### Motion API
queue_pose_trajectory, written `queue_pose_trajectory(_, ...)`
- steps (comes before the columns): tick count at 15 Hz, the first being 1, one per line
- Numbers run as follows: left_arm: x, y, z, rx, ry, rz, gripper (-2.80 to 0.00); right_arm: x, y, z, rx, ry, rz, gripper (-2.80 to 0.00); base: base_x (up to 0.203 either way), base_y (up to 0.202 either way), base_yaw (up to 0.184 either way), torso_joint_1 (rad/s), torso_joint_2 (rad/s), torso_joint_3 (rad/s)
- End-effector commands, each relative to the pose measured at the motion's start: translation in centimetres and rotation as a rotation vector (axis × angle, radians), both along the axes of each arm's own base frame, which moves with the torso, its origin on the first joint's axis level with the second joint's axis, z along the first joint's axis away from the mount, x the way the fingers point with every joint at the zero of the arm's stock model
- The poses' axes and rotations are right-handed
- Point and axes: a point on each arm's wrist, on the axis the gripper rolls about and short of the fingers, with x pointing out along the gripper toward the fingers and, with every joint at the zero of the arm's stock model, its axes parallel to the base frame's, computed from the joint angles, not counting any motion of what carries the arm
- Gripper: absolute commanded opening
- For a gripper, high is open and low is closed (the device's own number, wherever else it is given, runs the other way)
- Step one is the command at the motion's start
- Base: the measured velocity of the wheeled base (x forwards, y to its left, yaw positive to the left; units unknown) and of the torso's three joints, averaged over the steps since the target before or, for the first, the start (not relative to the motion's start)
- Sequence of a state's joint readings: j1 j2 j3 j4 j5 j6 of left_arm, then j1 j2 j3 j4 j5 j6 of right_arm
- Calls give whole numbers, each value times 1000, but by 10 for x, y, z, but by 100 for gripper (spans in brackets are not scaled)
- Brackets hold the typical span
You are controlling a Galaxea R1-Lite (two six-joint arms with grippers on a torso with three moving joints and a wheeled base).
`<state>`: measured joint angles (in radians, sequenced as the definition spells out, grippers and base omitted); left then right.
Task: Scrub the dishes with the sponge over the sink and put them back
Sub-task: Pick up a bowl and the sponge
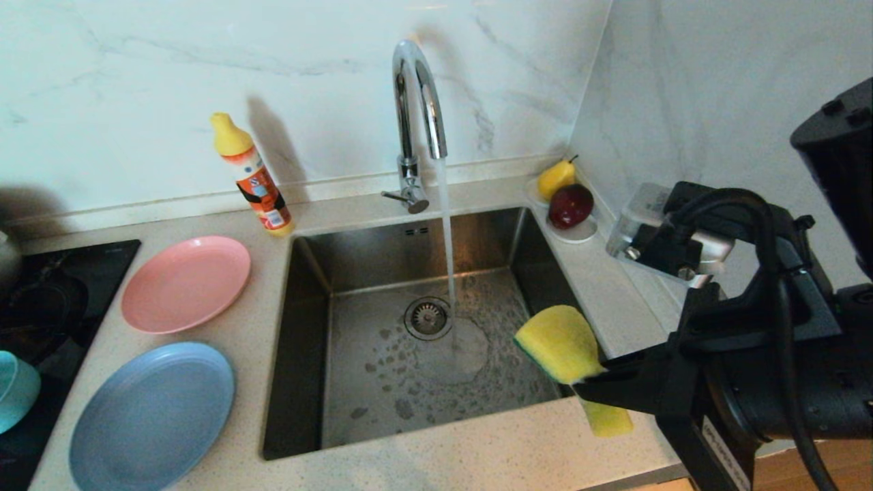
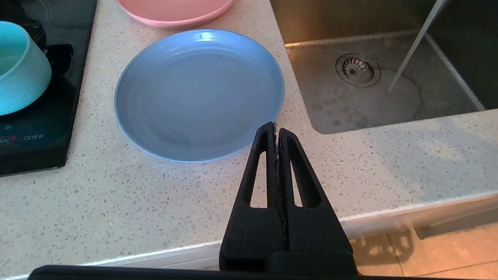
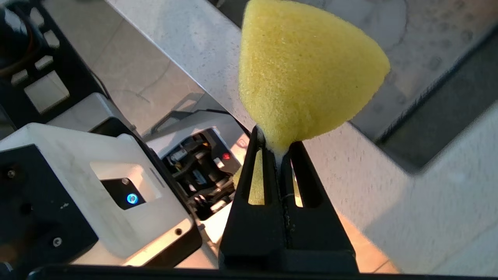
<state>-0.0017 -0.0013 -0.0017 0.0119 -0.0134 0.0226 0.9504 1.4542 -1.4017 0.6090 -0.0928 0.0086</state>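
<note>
The yellow sponge (image 1: pixel 559 344) is pinched in my right gripper (image 1: pixel 588 382), which hangs over the sink's (image 1: pixel 307 327) front right corner. In the right wrist view the sponge (image 3: pixel 307 74) bulges out past the shut gripper (image 3: pixel 277 146). Water runs from the chrome tap (image 1: pixel 416 102) onto the basin floor beside the drain (image 1: pixel 427 318). Left of the sink, the pink plate (image 1: pixel 185 283) and the light-blue plate (image 1: pixel 153 416) lie on the counter, and the teal bowl (image 1: pixel 15 389) stands on the hob. My left gripper (image 2: pixel 275 130) is shut and empty above the counter's front edge, by the blue plate (image 2: pixel 198 93).
An orange bottle with a yellow cap (image 1: pixel 256 181) stands behind the pink plate. A white saucer (image 1: pixel 580 235) with a pear and a red fruit sits in the back right corner. The black hob (image 1: pixel 68 273) is at far left. Marble walls close the back and right.
</note>
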Motion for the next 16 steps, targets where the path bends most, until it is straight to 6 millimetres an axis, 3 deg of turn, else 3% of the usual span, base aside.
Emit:
queue_pose_trajectory(1,0,0,0,0,2,0,-280,11,18,-9,-12,6,8,-280,0,0,0,0,0,0)
queue_pose_trajectory(10,0,0,0,2,2,1,-280,49,62,-24,56,97,-53,-280,0,0,0,0,0,0)
queue_pose_trajectory(13,0,0,0,5,2,4,-280,54,69,-34,51,146,-62,-280,0,0,0,0,0,0)
queue_pose_trajectory(16,0,0,0,-1,2,4,-280,52,67,-32,83,185,-79,-280,0,0,0,0,0,0)
